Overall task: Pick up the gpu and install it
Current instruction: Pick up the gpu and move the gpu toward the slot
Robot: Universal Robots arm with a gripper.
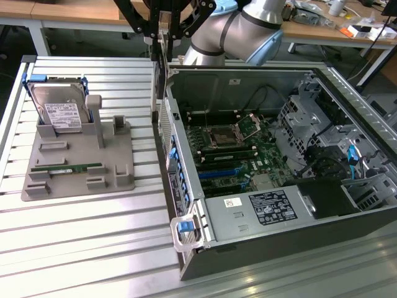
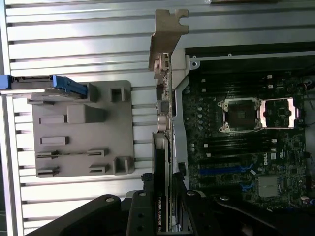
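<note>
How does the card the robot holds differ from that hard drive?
The gpu hangs in the gripper; the hard drive sits in the gray holder. The gpu is black with a silver bracket; the hard drive is silver with a white label. Both stand on edge.

You see a black card (image 2: 160, 196) with a silver bracket (image 2: 165, 42). The circuit board (image 1: 263, 152) is dark green with blue slots (image 2: 224, 170). The tray (image 1: 71, 179) is plain grey, the table (image 1: 93, 236) silver and ribbed.
</note>
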